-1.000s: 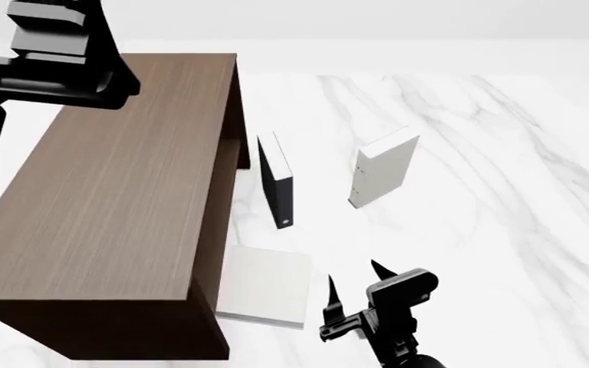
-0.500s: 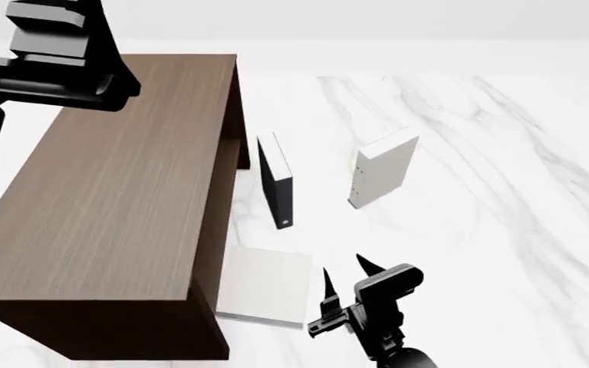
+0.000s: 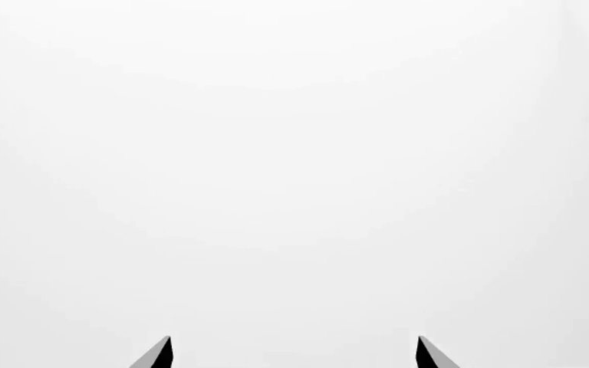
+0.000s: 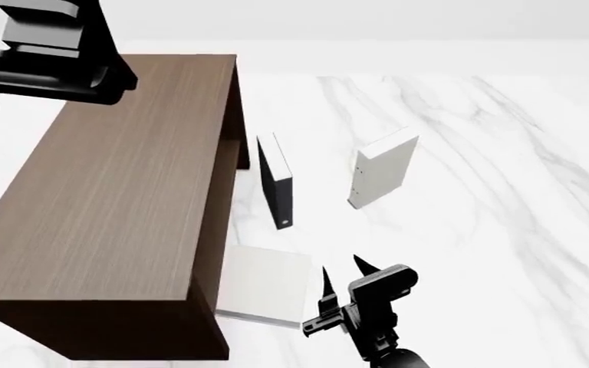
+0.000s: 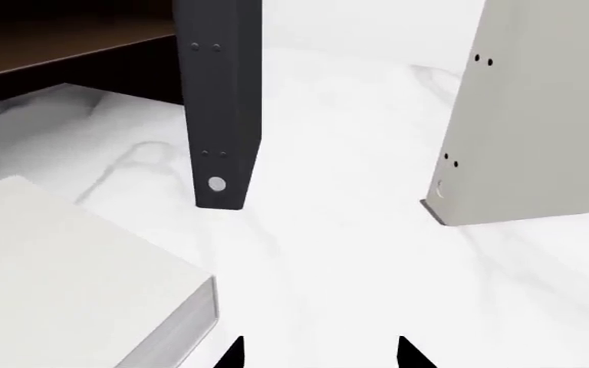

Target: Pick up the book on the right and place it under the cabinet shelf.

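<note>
Head view: my right hand (image 4: pixel 337 288), open and empty, hovers beside the flat greyish-white book (image 4: pixel 266 294) lying half under the cabinet shelf (image 4: pixel 110 199).

Matte black blocky arms (image 4: pixel 54 57), pointed black jaws

Pale book (image 4: pixel 264 294) (flat) beside cabinet (image 4: pixel 110 199)

Head view high, looking down; right wrist view low, close; both share black book (image 4: pixel 276 184) (image 5: pixel 220 107)
</note>
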Controlling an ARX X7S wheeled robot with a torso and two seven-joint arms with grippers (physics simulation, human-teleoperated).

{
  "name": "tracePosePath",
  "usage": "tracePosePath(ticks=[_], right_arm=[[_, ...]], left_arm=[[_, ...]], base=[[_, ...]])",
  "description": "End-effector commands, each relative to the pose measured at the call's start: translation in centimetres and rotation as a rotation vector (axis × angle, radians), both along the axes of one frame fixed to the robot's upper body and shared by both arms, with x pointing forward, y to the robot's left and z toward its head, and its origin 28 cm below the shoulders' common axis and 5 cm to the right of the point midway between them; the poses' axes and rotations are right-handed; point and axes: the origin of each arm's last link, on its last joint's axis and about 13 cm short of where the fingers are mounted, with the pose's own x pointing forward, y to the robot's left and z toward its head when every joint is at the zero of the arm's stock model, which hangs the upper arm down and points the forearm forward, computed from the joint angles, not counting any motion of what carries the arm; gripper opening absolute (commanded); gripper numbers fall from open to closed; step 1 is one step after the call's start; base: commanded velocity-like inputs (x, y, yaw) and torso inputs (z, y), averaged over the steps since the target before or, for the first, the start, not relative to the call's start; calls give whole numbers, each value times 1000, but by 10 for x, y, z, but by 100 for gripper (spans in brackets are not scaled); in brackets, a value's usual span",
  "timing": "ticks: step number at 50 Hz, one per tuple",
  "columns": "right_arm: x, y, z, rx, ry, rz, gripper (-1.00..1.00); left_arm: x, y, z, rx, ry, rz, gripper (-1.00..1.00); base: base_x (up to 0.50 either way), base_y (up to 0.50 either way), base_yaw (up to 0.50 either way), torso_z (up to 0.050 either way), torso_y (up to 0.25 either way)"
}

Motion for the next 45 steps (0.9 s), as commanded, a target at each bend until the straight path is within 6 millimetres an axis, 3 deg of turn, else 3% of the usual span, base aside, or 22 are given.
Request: tracePosePath(ticks=[1,45], right_arm=[[-12,13,-16,-71,95,51,100],[-2,39,0,-53,82,97,100]], left_arm=[[1,1,1,0,-3,-1,100],[0,1,-2,1,5,-8,100]], base=[[0,0,0,0,0],[0,0,0,0,-2]])
